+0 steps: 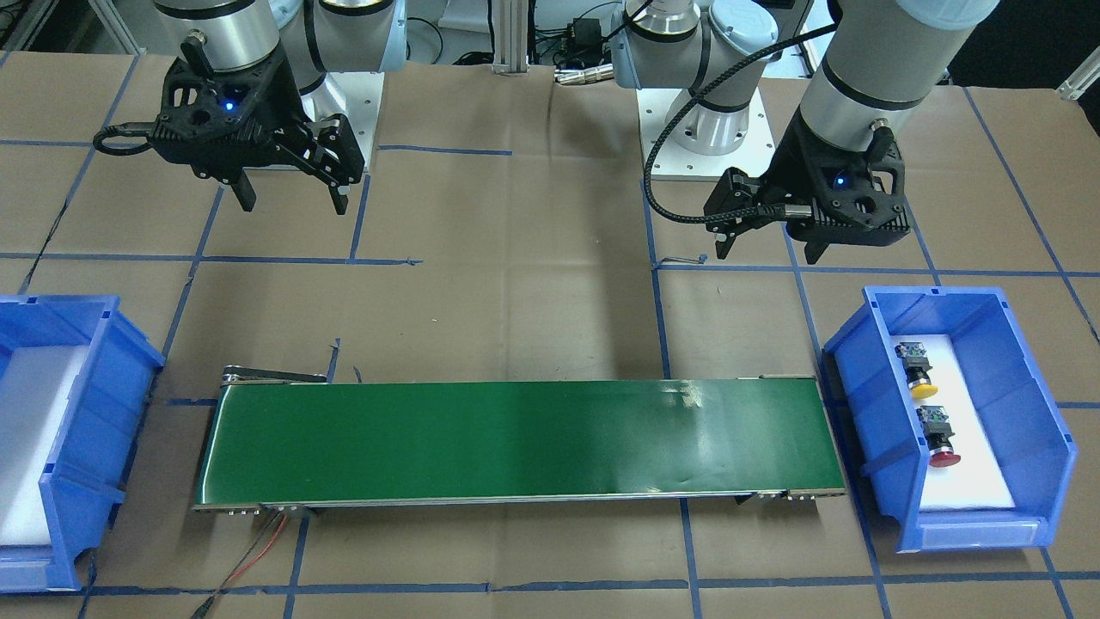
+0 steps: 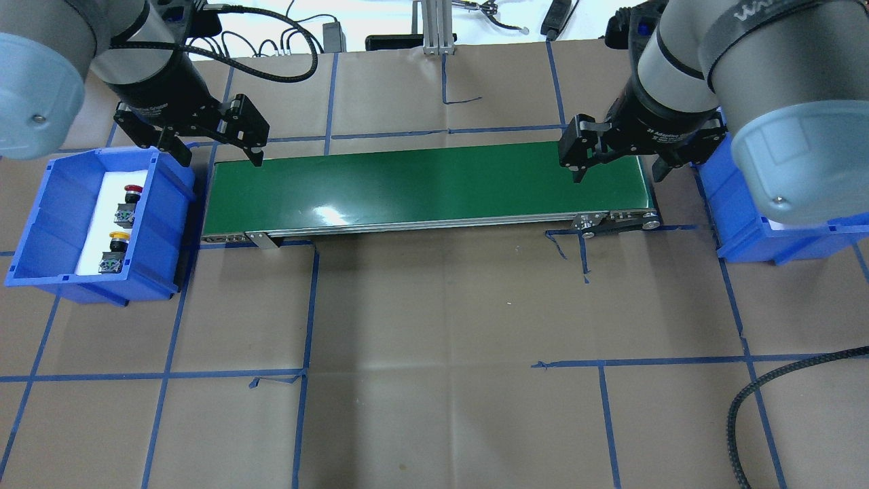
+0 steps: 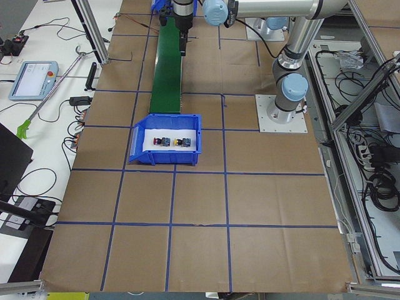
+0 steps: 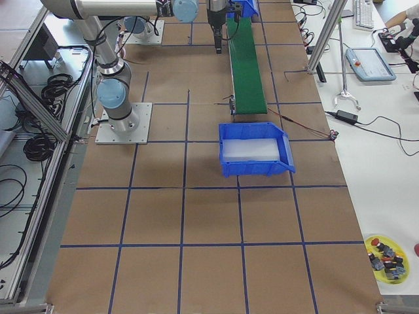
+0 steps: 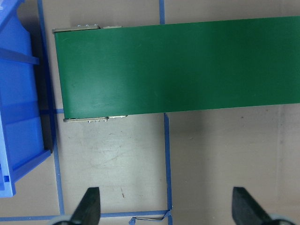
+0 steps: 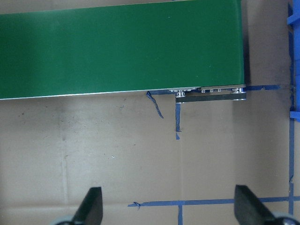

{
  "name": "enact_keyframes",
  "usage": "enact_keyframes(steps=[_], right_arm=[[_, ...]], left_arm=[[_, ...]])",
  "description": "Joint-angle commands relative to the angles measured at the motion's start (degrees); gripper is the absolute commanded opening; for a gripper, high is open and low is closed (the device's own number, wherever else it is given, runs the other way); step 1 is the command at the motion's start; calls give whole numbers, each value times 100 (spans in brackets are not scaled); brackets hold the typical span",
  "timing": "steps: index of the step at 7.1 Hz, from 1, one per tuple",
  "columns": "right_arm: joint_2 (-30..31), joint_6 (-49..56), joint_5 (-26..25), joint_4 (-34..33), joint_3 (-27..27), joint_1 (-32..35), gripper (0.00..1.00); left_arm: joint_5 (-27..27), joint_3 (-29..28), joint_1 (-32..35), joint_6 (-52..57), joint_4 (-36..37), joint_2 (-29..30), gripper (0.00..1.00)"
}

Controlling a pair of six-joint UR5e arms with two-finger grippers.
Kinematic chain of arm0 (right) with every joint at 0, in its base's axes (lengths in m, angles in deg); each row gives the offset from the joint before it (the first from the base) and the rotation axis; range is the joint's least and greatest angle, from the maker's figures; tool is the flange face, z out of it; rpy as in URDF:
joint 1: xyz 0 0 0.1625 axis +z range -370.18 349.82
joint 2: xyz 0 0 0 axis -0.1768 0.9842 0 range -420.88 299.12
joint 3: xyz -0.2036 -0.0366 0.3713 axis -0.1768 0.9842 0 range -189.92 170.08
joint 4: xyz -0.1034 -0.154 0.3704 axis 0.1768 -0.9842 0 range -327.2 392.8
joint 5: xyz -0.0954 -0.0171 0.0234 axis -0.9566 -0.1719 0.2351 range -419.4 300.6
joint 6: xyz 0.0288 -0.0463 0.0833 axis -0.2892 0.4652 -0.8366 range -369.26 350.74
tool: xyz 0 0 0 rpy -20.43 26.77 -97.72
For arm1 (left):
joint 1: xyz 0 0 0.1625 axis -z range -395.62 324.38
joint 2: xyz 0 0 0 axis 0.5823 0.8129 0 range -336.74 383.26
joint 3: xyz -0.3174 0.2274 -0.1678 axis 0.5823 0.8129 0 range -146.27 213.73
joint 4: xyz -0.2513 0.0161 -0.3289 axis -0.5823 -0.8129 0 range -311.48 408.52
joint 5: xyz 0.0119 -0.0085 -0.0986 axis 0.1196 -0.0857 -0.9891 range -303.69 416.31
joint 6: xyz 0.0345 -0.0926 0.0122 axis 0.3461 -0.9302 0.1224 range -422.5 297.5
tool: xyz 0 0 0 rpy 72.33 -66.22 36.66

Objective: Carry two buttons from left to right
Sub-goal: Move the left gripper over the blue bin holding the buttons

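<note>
Two buttons lie in the blue bin at my left end of the table, on its white liner. The red-capped button sits farther from me, the yellow-capped one nearer. My left gripper hangs open and empty above the table, beside the bin and at the left end of the green conveyor belt. My right gripper is also open and empty, over the belt's right end.
A second blue bin with only a white liner stands past the belt's right end. Thin wires trail from the belt's corner. A black cable loops at the near right. A yellow dish of spare parts sits on a side bench.
</note>
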Motion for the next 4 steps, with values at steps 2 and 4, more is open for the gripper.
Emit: enact_keyframes(steps=[2,4], right_arm=[[-2,-2,0,5,-10,1,100],[-2,-11,0,74,-10,10,100]], left_arm=[[1,-2,-169,354,-19,6,100],[-34,-3,-1079,1258,-45,-99,100]])
